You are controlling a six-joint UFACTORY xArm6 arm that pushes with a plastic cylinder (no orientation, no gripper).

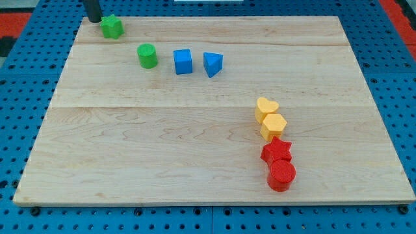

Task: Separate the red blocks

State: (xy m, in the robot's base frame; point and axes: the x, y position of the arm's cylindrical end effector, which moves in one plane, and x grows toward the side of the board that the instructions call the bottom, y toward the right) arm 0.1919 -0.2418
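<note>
— Where is your rod right now?

— My tip (94, 20) sits at the far left corner of the wooden board (162, 149), just left of the green star-like block (112, 26), close beside it; I can't tell whether they touch. I carry no claw at all, only this straight dark rod, so there is nothing to be apart or together.

— What lies nearest after that?

— Going right and a little nearer along the far part of the board: a green cylinder (147, 56), then a blue cube (183, 62), then a blue triangular block (212, 64). These three stand in a loose row, each apart from the next.

— And the red blocks?

— Well away from my tip, at the near right of the board. The red star (276, 151) and the red cylinder (281, 175) are pressed against each other, the cylinder being the nearer one, close to the board's near edge.

— Anything around them?

— Just beyond the red star, touching it, stands a yellow hexagon-like block (273, 125), and a yellow heart (266, 108) is against that on its far side. The four form one chain running from far to near. Around the board is a blue perforated surface (390, 84).
</note>
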